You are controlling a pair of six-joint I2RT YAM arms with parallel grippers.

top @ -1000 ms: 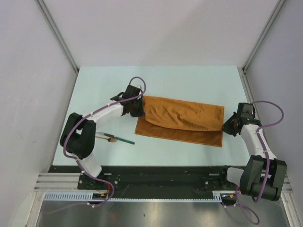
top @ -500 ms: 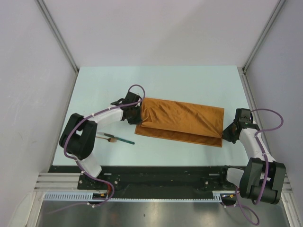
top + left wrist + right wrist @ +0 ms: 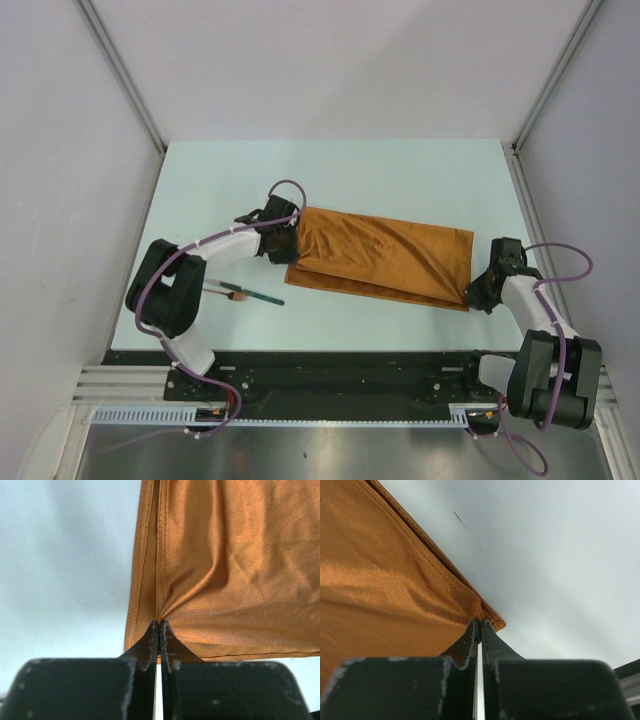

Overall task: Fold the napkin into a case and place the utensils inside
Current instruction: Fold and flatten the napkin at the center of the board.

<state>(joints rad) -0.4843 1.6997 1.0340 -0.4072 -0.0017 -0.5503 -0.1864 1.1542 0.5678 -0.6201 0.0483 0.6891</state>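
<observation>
The rust-orange napkin (image 3: 385,255) lies folded into a wide layered band on the pale table (image 3: 400,175). Its upper layer reaches almost to the near edge of the layer below. My left gripper (image 3: 291,246) is shut on the napkin's left end; in the left wrist view the tips (image 3: 159,624) pinch the hem of the cloth (image 3: 225,570). At the near right corner my right gripper (image 3: 473,290) is shut too, its tips (image 3: 480,621) pinching the hem of the cloth (image 3: 380,570). The utensils (image 3: 245,293), one teal-handled and one a copper-coloured fork, lie left of the napkin under the left arm.
Grey walls with metal rails (image 3: 120,75) enclose the table on three sides. A black strip (image 3: 330,370) with the arm bases runs along the near edge. The left forearm (image 3: 225,240) passes just above the utensils.
Both grippers have moved toward the near edge, drawing the napkin's upper layer down over the lower one. The strip of lower layer showing along the near edge has shrunk.
</observation>
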